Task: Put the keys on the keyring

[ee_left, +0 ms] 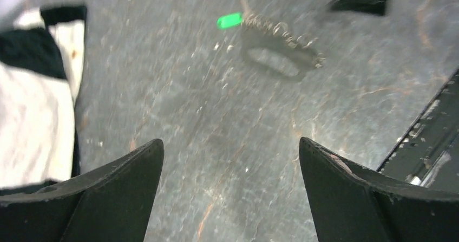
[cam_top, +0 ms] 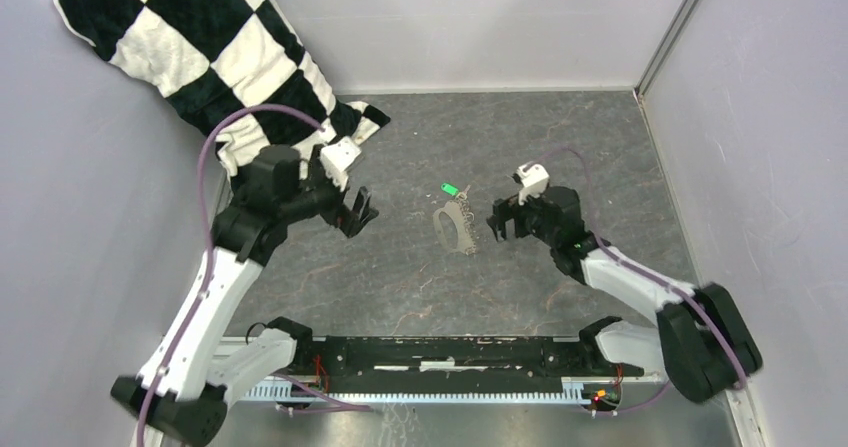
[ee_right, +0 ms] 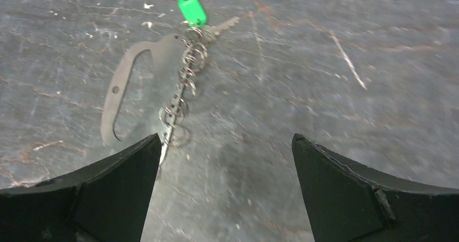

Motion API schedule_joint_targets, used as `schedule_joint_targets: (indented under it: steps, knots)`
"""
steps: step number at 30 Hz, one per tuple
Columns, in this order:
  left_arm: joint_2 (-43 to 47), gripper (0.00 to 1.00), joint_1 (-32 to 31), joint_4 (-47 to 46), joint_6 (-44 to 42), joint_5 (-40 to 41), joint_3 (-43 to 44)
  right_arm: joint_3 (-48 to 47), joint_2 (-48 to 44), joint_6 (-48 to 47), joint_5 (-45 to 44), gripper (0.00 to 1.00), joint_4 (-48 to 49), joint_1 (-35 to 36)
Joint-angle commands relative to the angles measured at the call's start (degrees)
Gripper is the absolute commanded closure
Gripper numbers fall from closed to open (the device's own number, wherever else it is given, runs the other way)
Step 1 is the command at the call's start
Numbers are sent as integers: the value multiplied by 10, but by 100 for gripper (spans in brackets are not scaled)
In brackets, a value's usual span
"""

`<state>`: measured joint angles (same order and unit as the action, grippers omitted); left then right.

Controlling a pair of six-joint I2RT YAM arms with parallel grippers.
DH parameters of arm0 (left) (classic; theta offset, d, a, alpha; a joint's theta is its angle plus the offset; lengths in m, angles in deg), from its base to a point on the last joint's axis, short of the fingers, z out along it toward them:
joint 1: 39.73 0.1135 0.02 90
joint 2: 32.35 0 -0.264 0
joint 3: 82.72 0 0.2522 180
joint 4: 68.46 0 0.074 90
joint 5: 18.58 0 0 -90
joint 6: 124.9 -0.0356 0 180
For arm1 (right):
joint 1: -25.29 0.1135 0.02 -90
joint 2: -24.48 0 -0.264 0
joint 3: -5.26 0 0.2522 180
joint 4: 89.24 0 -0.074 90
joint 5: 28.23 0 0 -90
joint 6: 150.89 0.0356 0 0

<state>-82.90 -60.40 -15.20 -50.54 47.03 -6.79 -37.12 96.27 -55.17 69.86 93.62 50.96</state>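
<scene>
The keyring (cam_top: 455, 227) is a flat grey metal loop lying on the dark table, with small wire rings (ee_right: 183, 93) strung along one edge. The keys (ee_right: 193, 9), a green tag with a small metal key (ee_right: 221, 27), lie at the far end of that row and touch the topmost ring. I cannot tell whether they are threaded on. My left gripper (cam_top: 360, 210) is open and empty, well left of the loop (ee_left: 279, 63). My right gripper (cam_top: 497, 222) is open and empty just right of the loop (ee_right: 120, 98), its left finger (ee_right: 130, 171) beside the nearest ring.
A black-and-white checkered cloth (cam_top: 200, 57) lies at the back left, close to the left arm and showing in its wrist view (ee_left: 32, 101). Grey walls (cam_top: 760, 117) close in the table. A black rail (cam_top: 450, 352) runs along the near edge.
</scene>
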Motion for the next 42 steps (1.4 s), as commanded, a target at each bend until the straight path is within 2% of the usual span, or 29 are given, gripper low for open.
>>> schedule_joint_targets:
  steps: [1, 5, 9, 11, 14, 19, 22, 25, 31, 33, 37, 40, 42]
  knots:
    - [-84, 0, 25, 64, 14, 123, 42, 60, -123, 2, -72, 2, -13, -20]
    - [-128, 0, 119, 31, -8, 131, 23, 104, -212, 10, -102, 2, -14, -47]
    - [-119, 0, 212, -75, -32, 107, -74, 131, -266, 39, -201, 2, -43, -102]
    - [-103, 0, 246, -162, -26, 97, -133, 158, -287, 33, -293, 2, -33, -108]
    - [-65, 0, 291, -301, 21, 55, -237, 220, -318, -17, -384, 2, 31, -108]
    - [-19, 0, 297, -516, 71, 33, -385, 283, -323, -53, -461, 2, 117, -110]
    - [-28, 0, 297, -616, 108, 30, -439, 313, -292, -53, -473, 2, 166, -117]
    - [-53, 0, 297, -727, 140, 20, -492, 349, -272, -80, -477, 2, 258, -126]
    - [-146, 0, 297, -930, 163, 11, -553, 375, -211, -111, -451, 2, 388, -153]
    - [-165, 0, 297, -946, 176, 20, -547, 383, -188, -104, -446, 2, 431, -160]
    - [-231, 0, 297, -1050, 206, 14, -546, 389, -126, -110, -424, 2, 517, -168]
    - [-267, 0, 296, -1046, 203, 27, -519, 374, -71, -126, -392, 2, 569, -174]
    - [-310, 0, 297, -1112, 194, 32, -526, 361, -21, -132, -367, 2, 612, -177]
